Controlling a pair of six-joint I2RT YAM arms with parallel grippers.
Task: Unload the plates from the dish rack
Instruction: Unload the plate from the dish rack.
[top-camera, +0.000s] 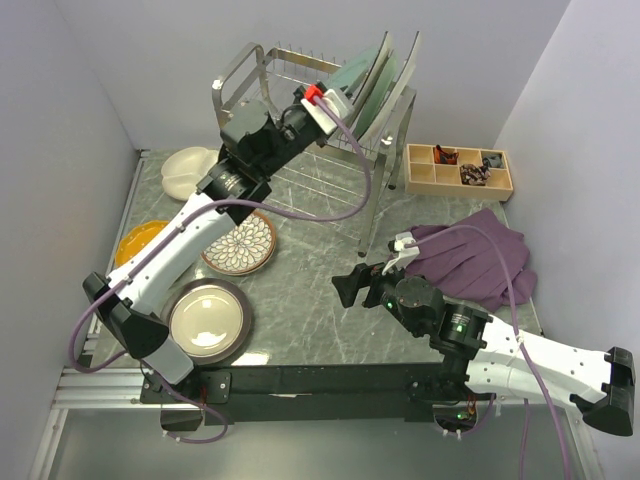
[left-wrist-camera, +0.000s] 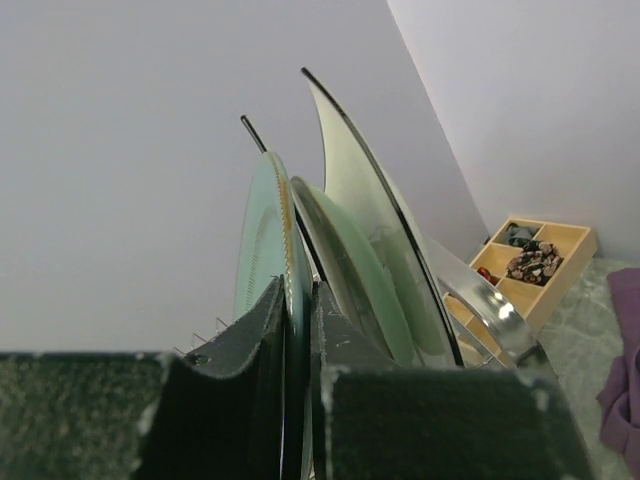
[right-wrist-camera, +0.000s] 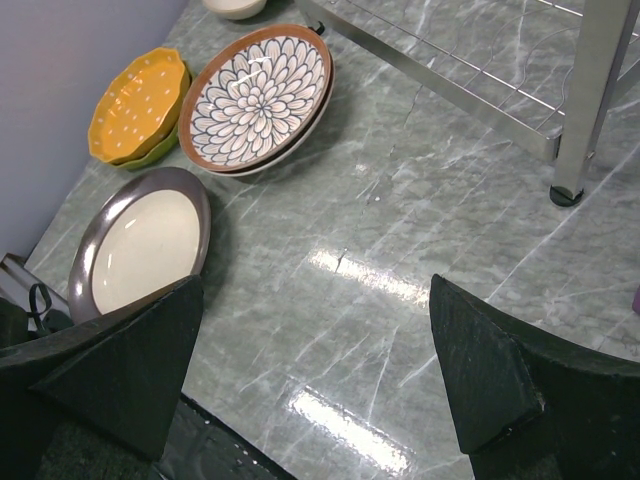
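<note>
Left end effector (left-wrist-camera: 298, 300) pinches the rim of a pale green plate (left-wrist-camera: 262, 232) standing in the dish rack (top-camera: 238, 68) at upper centre; right end effector (right-wrist-camera: 315, 290) hangs wide open above the surface (right-wrist-camera: 400, 200).

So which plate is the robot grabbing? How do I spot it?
Find the tall silver dish rack at the back of the table. Plates stand upright at its right end; it is the pale green plate nearest the left arm, whose jaws pinch its rim.
</note>
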